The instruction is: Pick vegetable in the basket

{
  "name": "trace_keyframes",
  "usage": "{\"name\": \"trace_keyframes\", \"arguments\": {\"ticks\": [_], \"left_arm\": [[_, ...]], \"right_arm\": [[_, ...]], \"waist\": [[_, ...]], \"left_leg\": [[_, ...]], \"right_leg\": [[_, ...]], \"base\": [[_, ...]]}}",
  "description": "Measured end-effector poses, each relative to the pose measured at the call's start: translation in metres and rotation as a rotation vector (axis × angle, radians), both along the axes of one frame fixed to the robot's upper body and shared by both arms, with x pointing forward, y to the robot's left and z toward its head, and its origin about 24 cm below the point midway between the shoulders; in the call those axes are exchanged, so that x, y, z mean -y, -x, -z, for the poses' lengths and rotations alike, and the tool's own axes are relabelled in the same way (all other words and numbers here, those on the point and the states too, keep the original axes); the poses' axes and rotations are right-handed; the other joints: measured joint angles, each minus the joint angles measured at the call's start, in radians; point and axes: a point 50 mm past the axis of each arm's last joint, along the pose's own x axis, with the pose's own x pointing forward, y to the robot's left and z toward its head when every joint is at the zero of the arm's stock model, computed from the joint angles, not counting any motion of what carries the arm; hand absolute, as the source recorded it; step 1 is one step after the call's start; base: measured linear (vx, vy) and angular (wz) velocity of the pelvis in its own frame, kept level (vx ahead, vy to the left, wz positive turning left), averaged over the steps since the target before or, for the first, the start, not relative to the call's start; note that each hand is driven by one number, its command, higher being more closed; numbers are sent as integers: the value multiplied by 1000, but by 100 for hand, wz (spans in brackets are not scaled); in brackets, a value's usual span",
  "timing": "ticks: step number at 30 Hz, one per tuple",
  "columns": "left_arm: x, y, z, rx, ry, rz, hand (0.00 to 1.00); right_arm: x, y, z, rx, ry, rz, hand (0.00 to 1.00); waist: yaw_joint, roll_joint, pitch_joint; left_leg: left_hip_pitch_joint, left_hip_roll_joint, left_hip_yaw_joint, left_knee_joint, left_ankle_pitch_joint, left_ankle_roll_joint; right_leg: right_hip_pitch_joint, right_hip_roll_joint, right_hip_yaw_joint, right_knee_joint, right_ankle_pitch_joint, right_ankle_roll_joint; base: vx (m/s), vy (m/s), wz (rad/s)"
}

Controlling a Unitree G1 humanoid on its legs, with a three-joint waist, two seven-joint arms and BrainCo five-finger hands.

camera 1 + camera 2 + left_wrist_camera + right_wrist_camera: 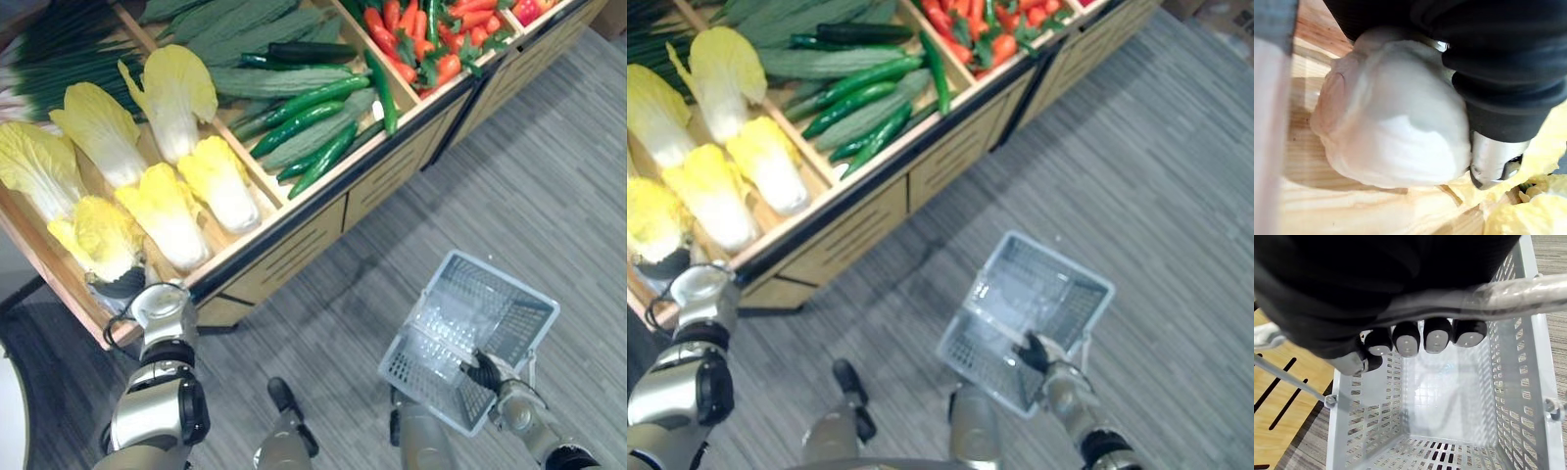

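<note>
Six napa cabbages (176, 93) in the counter's (294, 245) left bin, the near-corner cabbage (98, 235) against the left hand (120, 285), grip impossible to tell. One grey basket (470, 304) right of the counter, handle (1518, 289) clasped in the right hand's (482, 372) curled fingers (1437, 338).

Cabbages (171, 211) left of cucumbers (304, 117) in the stand (382, 186); basket (505, 282) before it, rightward
</note>
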Motion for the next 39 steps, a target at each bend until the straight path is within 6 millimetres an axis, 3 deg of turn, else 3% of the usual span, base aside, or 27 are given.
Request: {"name": "trace_keyframes", "arguments": {"ticks": [5,15,23,27,32,39], "left_arm": [[-12,5,-1,-12,14,6,100],[-5,3,3,45,67,44,100],[28,-8,3,92,33,204,100],[65,-15,-5,196,16,316,100],[92,-11,-6,273,41,383,100],[112,2,-7,345,80,391,100]], "right_arm": [[-1,-2,-1,0,-1,-9,100],[-1,-2,0,-18,-4,-16,100],[1,3,3,-38,4,11,100],[2,11,6,-45,-8,42,100],[4,15,8,-51,-10,69,100],[5,24,10,-58,-21,98,100]], "waist": [[2,-1,0],[-1,4,-2],[-1,3,-3],[0,3,-4],[0,10,-7],[0,12,-11]], "left_leg": [[0,0,0,3,-1,-1],[12,-6,-14,4,-1,-1],[39,-16,-43,4,0,1],[44,-18,-67,4,2,2],[45,-19,-76,3,4,6],[51,-18,-89,-1,5,7]], "right_leg": [[1,0,0,0,3,0],[23,-7,-16,1,6,3],[66,-20,-39,1,5,4],[84,-24,-56,3,4,5],[84,-25,-59,13,2,5],[96,-28,-68,22,-7,8]], "base": [[29,-9,0],[22,-9,4],[9,-2,8],[2,-1,13],[-2,0,1],[9,2,5]]}}
